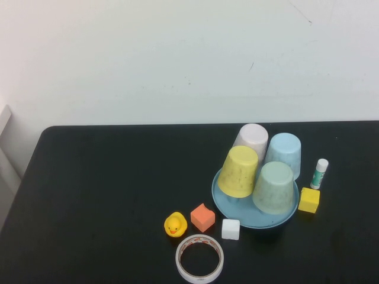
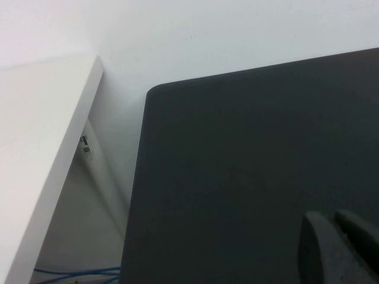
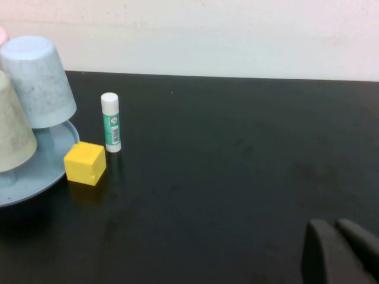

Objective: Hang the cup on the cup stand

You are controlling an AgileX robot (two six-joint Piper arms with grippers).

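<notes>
The cup (image 1: 275,187) hangs upside down on the cup stand (image 1: 228,205); left gripper (image 2: 339,220) and right gripper (image 3: 340,228) sit closed, empty, over bare table (image 1: 106,177)

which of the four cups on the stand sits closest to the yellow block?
The mint-green cup, upside down at the front right of the cup stand, right beside the yellow block. The yellow, light blue and pinkish-white cups are farther off.

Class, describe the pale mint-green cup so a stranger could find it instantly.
On the black table, find the light blue cup stand with its round dish base. Four upturned plastic tumblers hang there; the pale mint-green cup is front right, beside the yellow cube. Its neighbours are yellow, light blue and pink. Both grippers sit away, high over the table.
</notes>
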